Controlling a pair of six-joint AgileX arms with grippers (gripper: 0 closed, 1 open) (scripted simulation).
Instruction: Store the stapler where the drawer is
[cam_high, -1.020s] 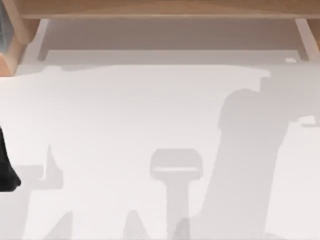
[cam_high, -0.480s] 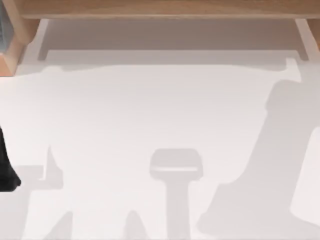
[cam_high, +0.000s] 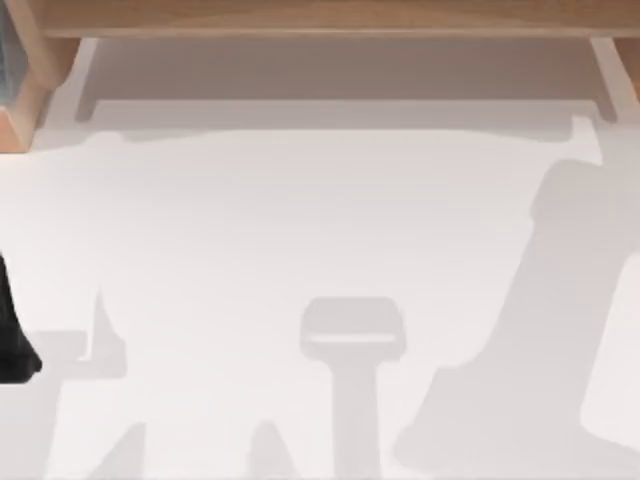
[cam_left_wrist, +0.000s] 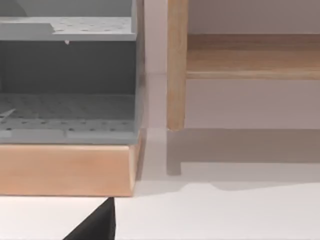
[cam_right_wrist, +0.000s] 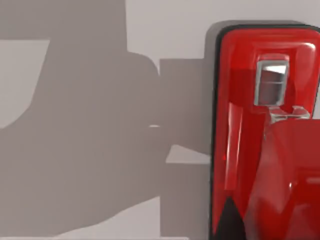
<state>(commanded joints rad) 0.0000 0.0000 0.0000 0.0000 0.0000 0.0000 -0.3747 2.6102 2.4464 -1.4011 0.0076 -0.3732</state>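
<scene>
Under my right wrist camera: stapler (cam_right_wrist: 260, 135) flat on bench (cam_right_wrist: 165, 30), very close, long axis running toward camera. Right arm nearer. Left arm parked by shelf (cam_left_wrist: 65, 170). Pincer state: cannot tell.

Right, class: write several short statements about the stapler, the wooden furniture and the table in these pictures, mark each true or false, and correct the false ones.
1. The stapler is glossy red. True.
2. The stapler lies on the white table. True.
3. The stapler sits on the grey perforated shelf. False: the visible shelf surface is bare.
4. The wooden frame runs along the top view's near edge. False: it runs along the far edge.
</scene>
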